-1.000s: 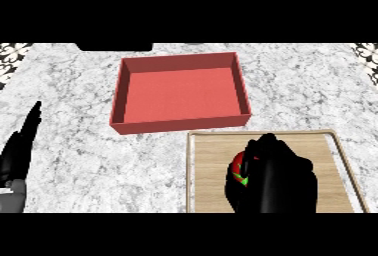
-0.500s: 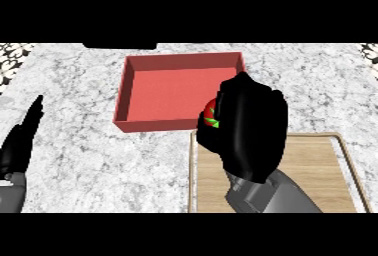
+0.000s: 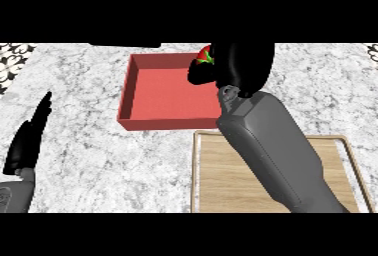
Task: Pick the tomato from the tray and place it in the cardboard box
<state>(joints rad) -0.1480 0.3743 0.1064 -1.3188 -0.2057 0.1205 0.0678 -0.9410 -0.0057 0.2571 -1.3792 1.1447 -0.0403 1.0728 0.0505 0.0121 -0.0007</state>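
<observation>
My right hand (image 3: 240,65) is curled round the tomato (image 3: 204,54), of which only a red edge with a bit of green shows at the hand's left side. The hand hangs over the far right part of the red box (image 3: 159,87), which is open at the top. The wooden tray (image 3: 218,175) lies nearer to me at the lower right, partly covered by my right forearm. My left hand (image 3: 29,140) rests at the left edge, fingers straight and pointing up, holding nothing.
The counter top is grey-white marble. Dark patterned patches (image 3: 15,55) show at the far left and far right corners. A dark strip (image 3: 125,45) lies along the far edge behind the box.
My right hand has carried the tomato from the tray up and away from me, and now holds it over the red box. The left hand has stayed still.
</observation>
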